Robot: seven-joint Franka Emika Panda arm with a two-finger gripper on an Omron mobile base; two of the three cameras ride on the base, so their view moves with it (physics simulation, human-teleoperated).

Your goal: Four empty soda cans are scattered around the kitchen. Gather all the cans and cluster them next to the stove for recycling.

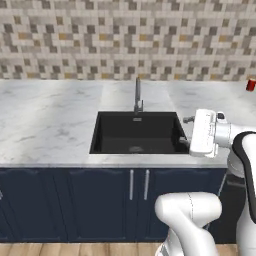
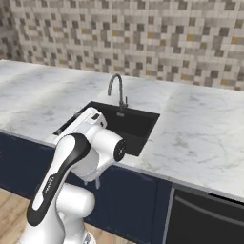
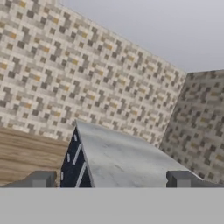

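Hand view shows the gripper [image 3: 112,179] with its two dark fingertips spread wide and nothing between them, aimed along a marble counter [image 3: 127,162] toward the mosaic backsplash [image 3: 87,83]. At the far right edge of the left base view, a red soda can [image 1: 251,85] stands on the counter, well apart from the sink [image 1: 137,132] at center frame. This looks like the search-and-approach step; next, the base likely needs to shift toward that can before reaching.
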